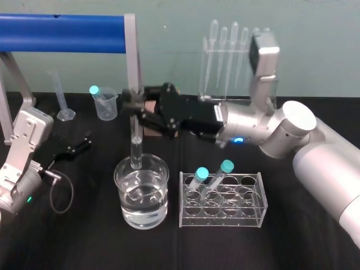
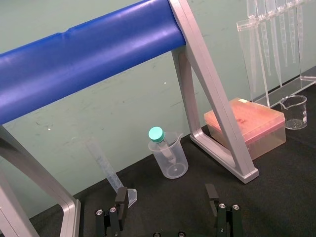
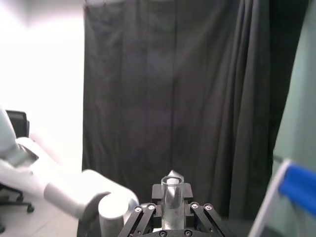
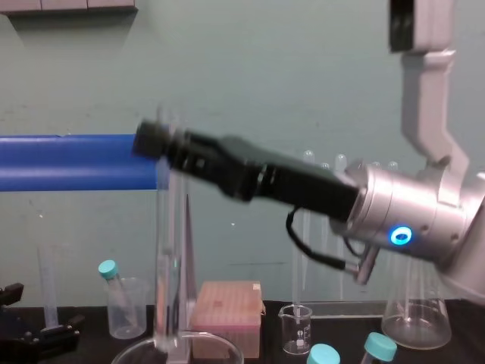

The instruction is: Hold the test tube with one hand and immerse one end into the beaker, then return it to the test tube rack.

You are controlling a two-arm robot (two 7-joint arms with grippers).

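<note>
R gripper (image 1: pixel 134 104) is clamped on the upper part of the long clear glass test tube (image 1: pixel 135 143), just under its lip. Tube hangs upright, lower end inside the rim of the wide clear glass beaker (image 1: pixel 163 194) w/ water. Can't tell if the tip is wet. L gripper (image 1: pixel 76 147) is parked at robot's left, low by the black table (image 1: pixel 84 236), fingers spread, empty.

Tube prob. light, rigid, thin-walled, slick, more so once dipped. Hold it high w/ a moderate squeeze, no side load vs beaker wall. Clear plastic tube rack (image 1: pixel 250 216) sits just right of the beaker, w/ free holes on its right side.
</note>
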